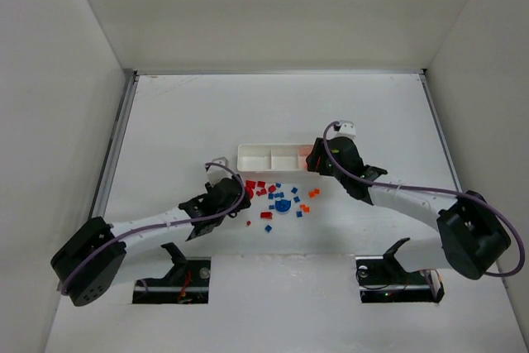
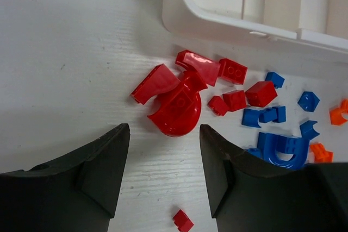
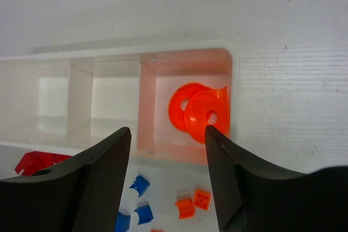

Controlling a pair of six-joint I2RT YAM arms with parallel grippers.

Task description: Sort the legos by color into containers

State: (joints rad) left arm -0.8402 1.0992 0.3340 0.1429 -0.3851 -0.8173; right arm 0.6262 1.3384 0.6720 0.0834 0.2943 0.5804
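Note:
Red, blue and orange legos [image 1: 277, 197] lie scattered just in front of the long white tray [image 1: 266, 157]. My left gripper [image 2: 164, 134] is open and empty, just short of a large rounded red piece [image 2: 178, 110] and several small red bricks [image 2: 232, 71]; one tiny red brick [image 2: 182, 220] lies between the fingers. My right gripper [image 3: 168, 137] is open and empty above the tray's near wall. A large round orange piece [image 3: 199, 108] lies in the tray's right compartment [image 3: 163, 93]. The other two compartments look empty.
Blue pieces, with a large blue curved one [image 2: 285, 152], lie right of the red cluster. Small orange bricks [image 3: 194, 204] and blue bricks [image 3: 140, 185] lie on the table before the tray. White walls close in the table on three sides.

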